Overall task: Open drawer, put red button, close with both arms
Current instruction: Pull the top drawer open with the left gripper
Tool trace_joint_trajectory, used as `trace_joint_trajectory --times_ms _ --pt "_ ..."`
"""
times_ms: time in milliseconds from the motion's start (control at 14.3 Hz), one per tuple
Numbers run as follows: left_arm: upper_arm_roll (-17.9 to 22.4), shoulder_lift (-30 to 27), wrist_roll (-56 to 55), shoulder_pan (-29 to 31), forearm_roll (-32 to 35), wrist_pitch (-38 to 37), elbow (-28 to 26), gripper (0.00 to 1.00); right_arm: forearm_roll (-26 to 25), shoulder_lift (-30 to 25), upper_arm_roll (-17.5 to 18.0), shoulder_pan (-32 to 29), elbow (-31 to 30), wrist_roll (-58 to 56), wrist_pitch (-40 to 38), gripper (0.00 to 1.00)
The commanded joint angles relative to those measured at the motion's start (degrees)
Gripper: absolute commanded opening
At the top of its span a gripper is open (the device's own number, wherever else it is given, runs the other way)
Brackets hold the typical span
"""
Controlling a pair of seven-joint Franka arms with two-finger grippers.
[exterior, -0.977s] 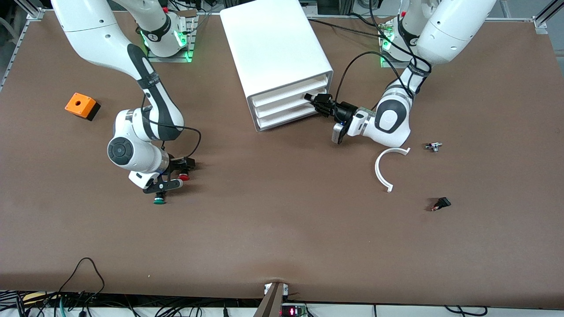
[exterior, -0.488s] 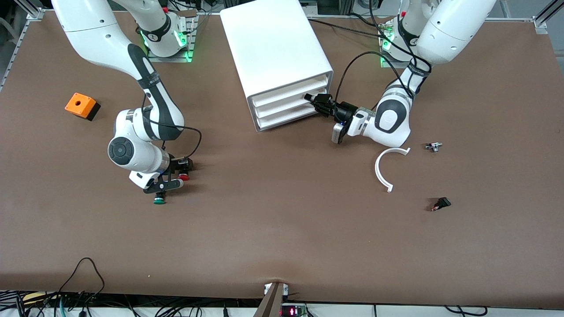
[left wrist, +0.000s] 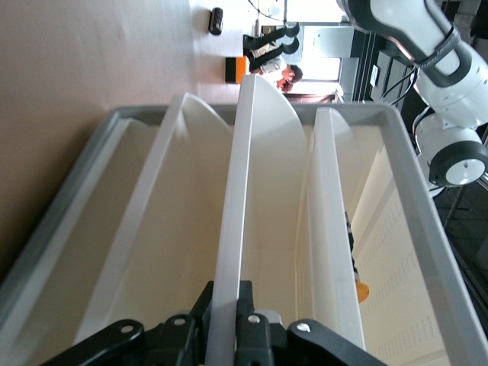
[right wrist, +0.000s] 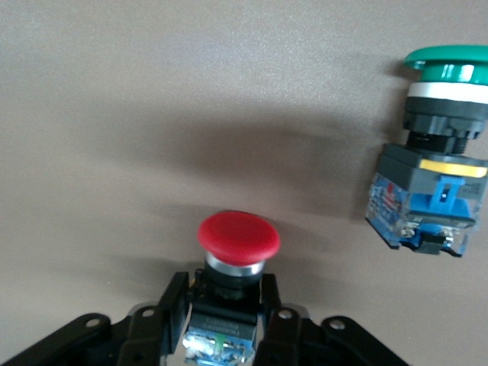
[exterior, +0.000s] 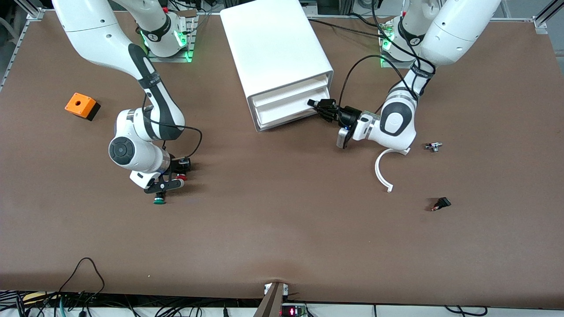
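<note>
The white cabinet (exterior: pixel 277 57) is the landmark. The left hand (exterior: pixel 318 107) pinches the thin front lip of the middle drawer (exterior: pixel 288 107), which sticks out only a little. Toward the right arm's end of the desk (exterior: pixel 282 237) from the cabinet, the right hand (exterior: pixel 176 171) is clenched on the red button (exterior: pixel 181 177), low by the desk. Its cap is round, smooth and shiny. The pull, the drop and the push shut are left, I think.
</note>
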Motion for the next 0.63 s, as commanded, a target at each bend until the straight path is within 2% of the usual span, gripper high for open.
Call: trace_joint_trajectory --times_ms 0,279,558 --pt "0.4 0.8 -0.5 2.1 0.2 -0.4 2.8 0.0 0.8 0.2 0.0 0.6 0.0 0.0 0.5 0.35" --pt "2.1 4.0 -0.5 2.3 1.4 -0.4 7.3 0.0 0.8 -0.1 0.0 0.7 0.2 0.0 0.4 0.34" --pt "4.0 5.2 -0.6 2.4 1.6 -0.4 9.9 0.0 0.8 -1.0 -0.1 0.7 4.4 -0.3 -3.8 0.31"
